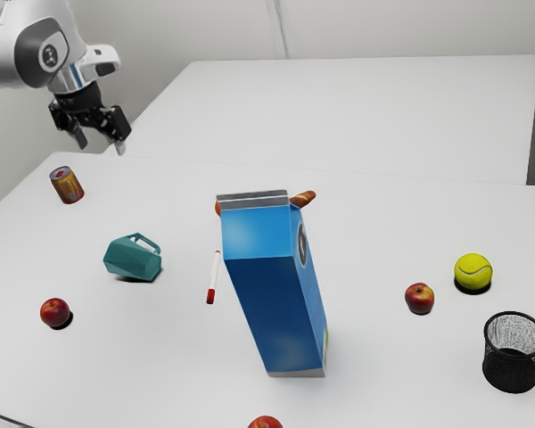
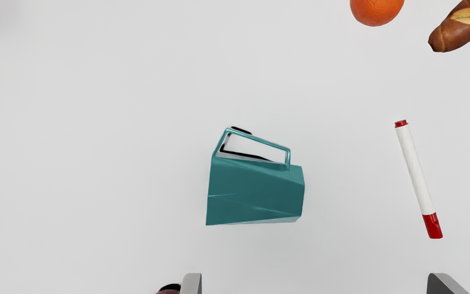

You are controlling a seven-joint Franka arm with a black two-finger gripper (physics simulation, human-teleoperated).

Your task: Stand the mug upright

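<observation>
Over the table's far-left part in the exterior view, my gripper [image 1: 100, 144] hangs in the air, open, well above the tabletop. The teal mug [image 1: 132, 259] lies on its side on the white table, some way from the gripper. In the wrist view the mug [image 2: 255, 192] shows its faceted side, with its handle [image 2: 259, 141] out to one side. The gripper [image 2: 314, 283] has its two fingertips wide apart there, with nothing held between them.
A red-and-white marker [image 1: 214, 277] lies beside the mug, and a tall blue carton [image 1: 276, 294] stands past it. Around them are a can [image 1: 67, 185], an apple [image 1: 55, 312], bread [image 1: 303, 199], an orange [image 2: 376, 9], a tennis ball [image 1: 473, 271] and a black mesh cup [image 1: 512, 367].
</observation>
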